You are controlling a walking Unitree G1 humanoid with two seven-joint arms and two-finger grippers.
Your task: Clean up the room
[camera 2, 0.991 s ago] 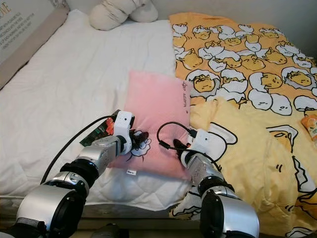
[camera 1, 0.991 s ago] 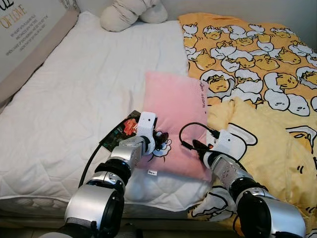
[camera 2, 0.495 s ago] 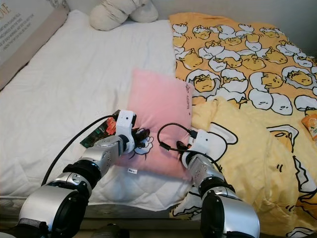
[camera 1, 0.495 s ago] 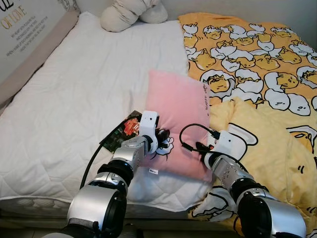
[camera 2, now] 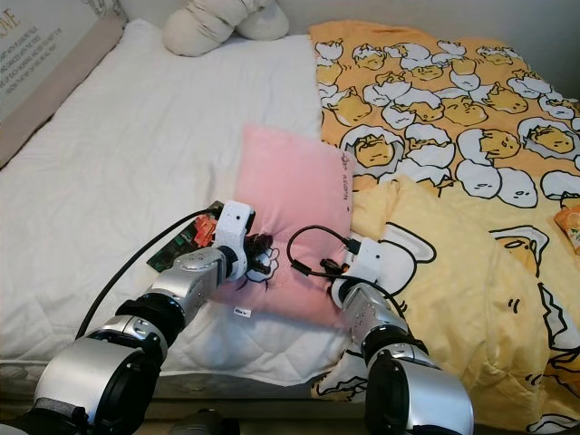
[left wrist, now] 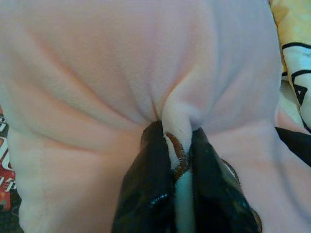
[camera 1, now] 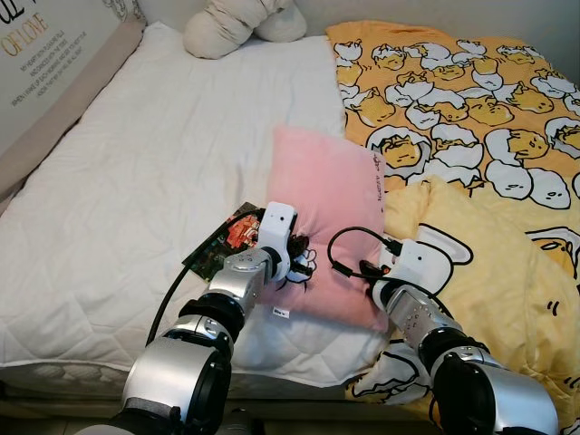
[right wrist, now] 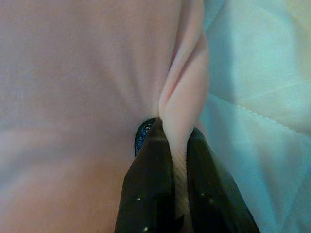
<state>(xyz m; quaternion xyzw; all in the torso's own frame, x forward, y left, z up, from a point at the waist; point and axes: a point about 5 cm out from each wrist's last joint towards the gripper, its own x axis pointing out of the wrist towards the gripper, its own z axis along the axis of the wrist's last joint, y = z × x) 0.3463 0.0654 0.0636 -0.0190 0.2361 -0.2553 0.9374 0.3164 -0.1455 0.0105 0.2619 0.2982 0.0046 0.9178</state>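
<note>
A pink pillow [camera 1: 328, 217] is lying on the bed [camera 1: 136, 181], partly on the white quilted mattress cover and with its right edge against the yellow duvet [camera 1: 489, 172]. Its top face and right edge are held by the grippers. The left gripper [camera 1: 297, 258] is placed on the top face toward the near left corner, where a small cartoon print is seen, and in the left wrist view its fingers [left wrist: 146, 194] are clamped on a pinched fold of the pink cloth. The right gripper [camera 1: 372, 268] is placed at the right edge, and its fingers [right wrist: 146, 194] are closed on a fold of the pillow's edge.

A dark snack packet [camera 1: 220, 243] is lying just beside the pillow, partly under its left edge. A cream plush toy [camera 1: 240, 23] is resting at the head of the bed.

The step in hand is judged to be the moving of the pillow toward the head of the bed. Only thin folds are held, so the pillow should be lifted slowly and evenly by both arms, otherwise the cloth can slip out. The packet should not be dragged along.
</note>
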